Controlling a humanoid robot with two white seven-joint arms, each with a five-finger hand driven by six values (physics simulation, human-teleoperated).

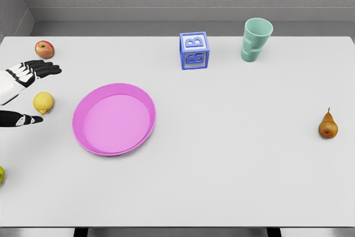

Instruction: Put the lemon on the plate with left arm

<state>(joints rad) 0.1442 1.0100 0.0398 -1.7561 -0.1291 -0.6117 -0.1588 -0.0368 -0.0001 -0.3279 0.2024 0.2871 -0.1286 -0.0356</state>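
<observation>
A yellow lemon (43, 102) lies on the white table near its left edge. Just right of it sits a round pink plate (114, 119), with nothing on it. My left hand (30, 92) comes in from the left edge, open, its black fingers (41, 69) stretched above the lemon and its thumb (25, 119) below it. The lemon sits between fingers and thumb, apart from both. The right arm does not show.
A red apple (44, 49) rests at the back left. A blue letter block (194, 50) and a green cup (256, 39) stand at the back. A pear (328, 126) stands far right. A yellow-green fruit (1, 175) peeks in at the left edge.
</observation>
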